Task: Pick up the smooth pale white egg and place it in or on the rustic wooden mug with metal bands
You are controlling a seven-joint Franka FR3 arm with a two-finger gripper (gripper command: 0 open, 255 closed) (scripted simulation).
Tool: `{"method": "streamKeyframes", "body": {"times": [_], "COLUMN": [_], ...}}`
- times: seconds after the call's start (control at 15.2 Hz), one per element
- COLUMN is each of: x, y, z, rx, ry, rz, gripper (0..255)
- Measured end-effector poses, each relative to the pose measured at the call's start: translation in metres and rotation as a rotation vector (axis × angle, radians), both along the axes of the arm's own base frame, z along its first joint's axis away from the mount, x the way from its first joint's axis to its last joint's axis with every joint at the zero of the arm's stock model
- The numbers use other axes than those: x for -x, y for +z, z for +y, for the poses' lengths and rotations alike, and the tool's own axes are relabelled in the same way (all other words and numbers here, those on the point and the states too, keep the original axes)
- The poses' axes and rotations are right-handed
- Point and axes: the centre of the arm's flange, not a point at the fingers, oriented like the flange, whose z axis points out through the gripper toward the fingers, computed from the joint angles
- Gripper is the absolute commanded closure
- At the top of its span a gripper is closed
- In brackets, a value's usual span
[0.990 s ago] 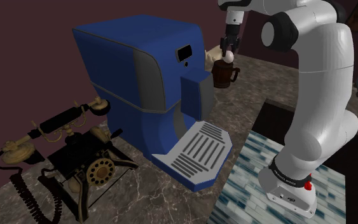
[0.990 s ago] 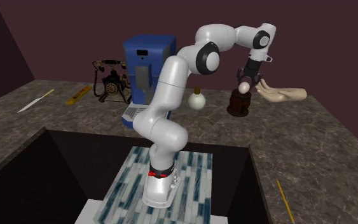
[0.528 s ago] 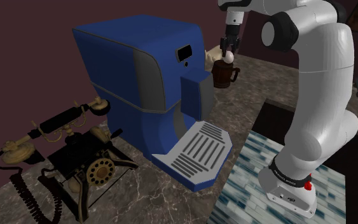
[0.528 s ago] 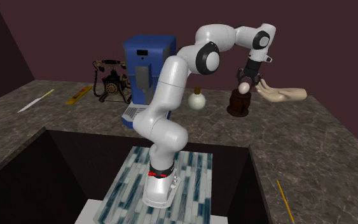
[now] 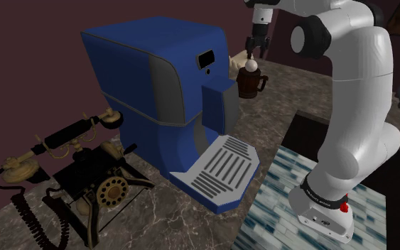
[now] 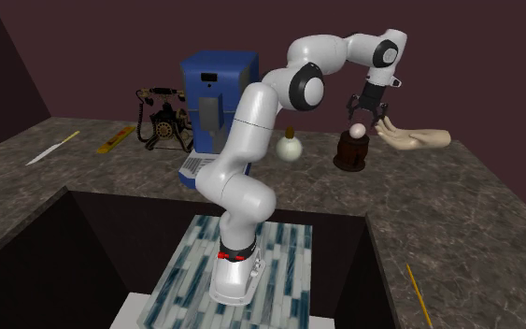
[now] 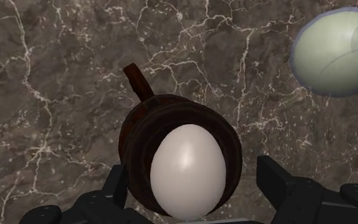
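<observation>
A smooth white egg [image 7: 187, 172] rests on the mouth of a dark brown wooden mug [image 7: 137, 137], whose handle sticks out to one side. The mug [image 5: 250, 84] stands on the marble counter just behind the blue coffee machine. My black gripper [image 5: 256, 48] hangs a little above the egg [image 5: 251, 64], open, touching neither egg nor mug. In the wrist view both fingers [image 7: 274, 178] stand well apart on either side of the egg. From the second exterior view the gripper [image 6: 366, 109] is above and a little to the right of the egg [image 6: 358, 129] and the mug [image 6: 352, 151].
A big blue coffee machine [image 5: 163, 85] and an old black telephone [image 5: 70, 170] stand on the dark marble counter. A pale round flask [image 6: 291, 147] sits beside the mug, and a model hand [image 6: 419, 139] lies behind it. The stand sits in a sunken recess.
The fingers have opened and let go of the egg, which now sits on the mug. The gripper has risen slightly above it.
</observation>
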Motion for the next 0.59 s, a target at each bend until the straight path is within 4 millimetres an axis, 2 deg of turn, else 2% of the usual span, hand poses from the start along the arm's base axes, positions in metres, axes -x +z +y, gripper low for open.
{"method": "streamKeyframes", "body": {"times": [0.2, 0.59], "x": [-0.003, -0.003], "y": [0.027, 0.033], "z": [-0.006, -0.007], "rx": [0.0, -0.001], "ry": [0.0, 0.001], "rz": [-0.001, 0.001], "gripper": [0, 0]}}
